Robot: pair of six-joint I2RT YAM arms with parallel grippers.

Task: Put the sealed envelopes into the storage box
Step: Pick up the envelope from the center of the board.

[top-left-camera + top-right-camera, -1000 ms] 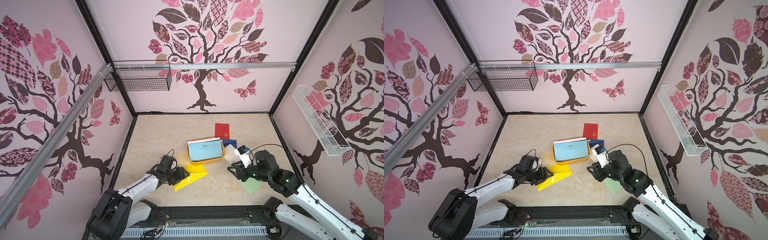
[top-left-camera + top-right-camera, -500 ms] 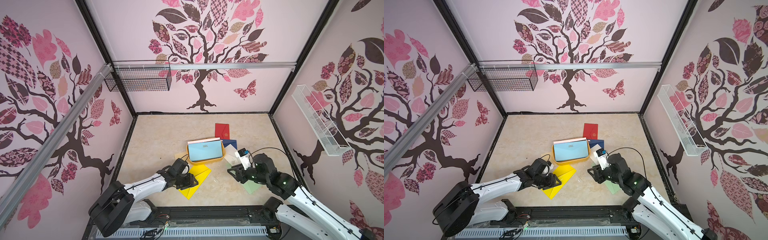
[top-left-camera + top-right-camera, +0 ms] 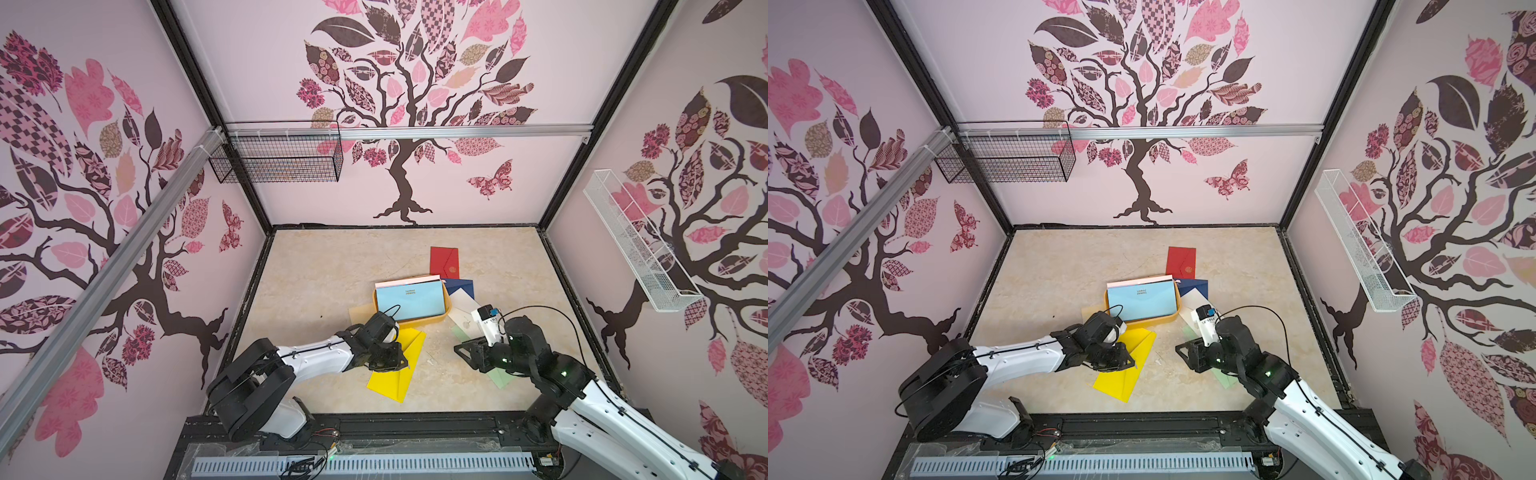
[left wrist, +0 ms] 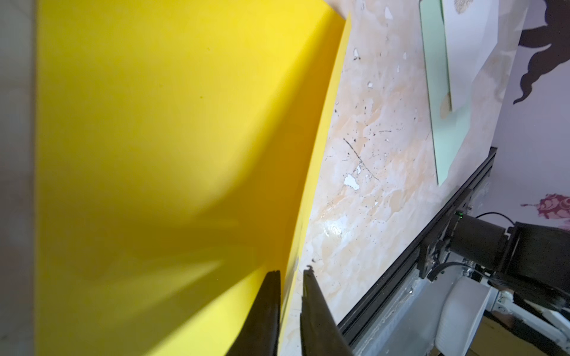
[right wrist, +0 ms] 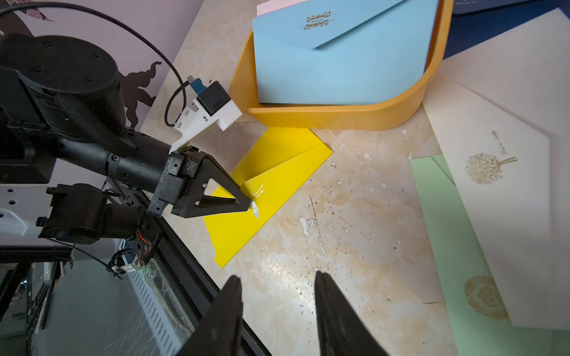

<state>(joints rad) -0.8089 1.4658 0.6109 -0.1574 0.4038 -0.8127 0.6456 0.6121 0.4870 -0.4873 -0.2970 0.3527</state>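
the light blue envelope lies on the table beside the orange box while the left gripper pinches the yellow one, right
No: the light blue envelope sits inside the storage box, as the right wrist view shows. The left gripper does pinch the yellow envelope.

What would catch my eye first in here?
A bright yellow envelope lies at the front of the table, with the left gripper pinching its edge. Behind it, the orange storage box holds a propped-up light blue envelope. Dark tree decals with pink leaves surround everything.
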